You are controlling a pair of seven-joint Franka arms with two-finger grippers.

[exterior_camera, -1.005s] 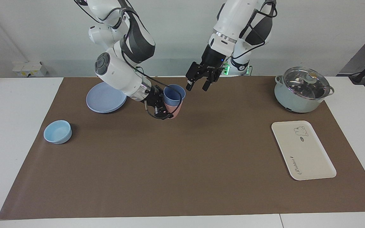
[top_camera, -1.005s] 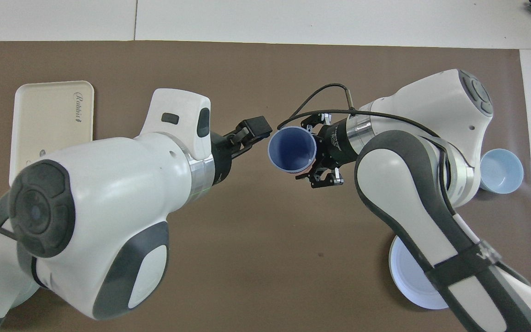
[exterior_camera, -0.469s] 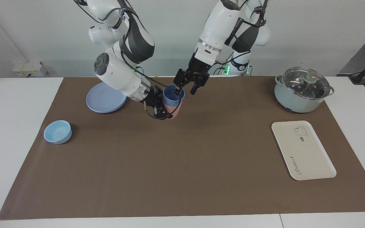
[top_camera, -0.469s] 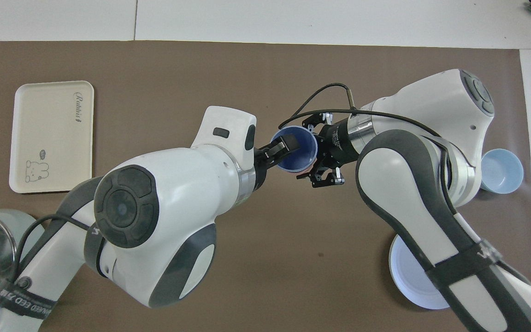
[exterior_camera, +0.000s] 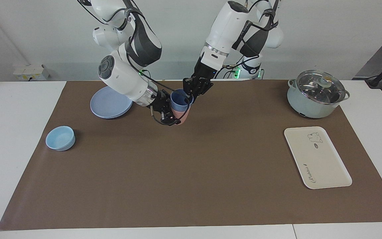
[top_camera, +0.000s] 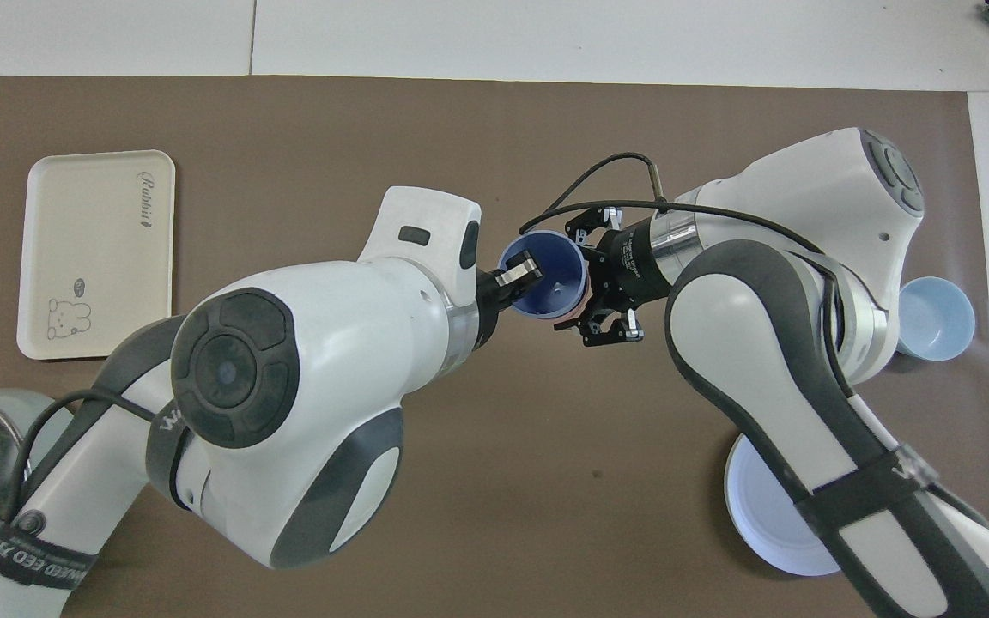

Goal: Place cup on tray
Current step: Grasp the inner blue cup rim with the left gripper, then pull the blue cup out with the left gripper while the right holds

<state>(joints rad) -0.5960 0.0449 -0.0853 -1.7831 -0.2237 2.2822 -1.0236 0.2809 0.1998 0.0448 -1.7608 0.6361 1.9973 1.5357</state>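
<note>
Two grippers meet at a stacked pair of cups near the robots' edge of the brown mat.

The cup (exterior_camera: 180, 100) is a small matte periwinkle tumbler, tapered and handleless, nested upright in a pink cup (exterior_camera: 181, 116), its rim standing clear above it; the right gripper (exterior_camera: 170, 117) is clamped around the pink cup; the left gripper (exterior_camera: 189, 95) has a finger inside the blue cup's mouth, and I cannot tell whether it has clenched on the wall; the tray (exterior_camera: 317, 157), cream with a small bear drawing, lies bare well apart at the left arm's end; a lidded pot (exterior_camera: 316, 94) stands near it, closer to the robots.
</note>
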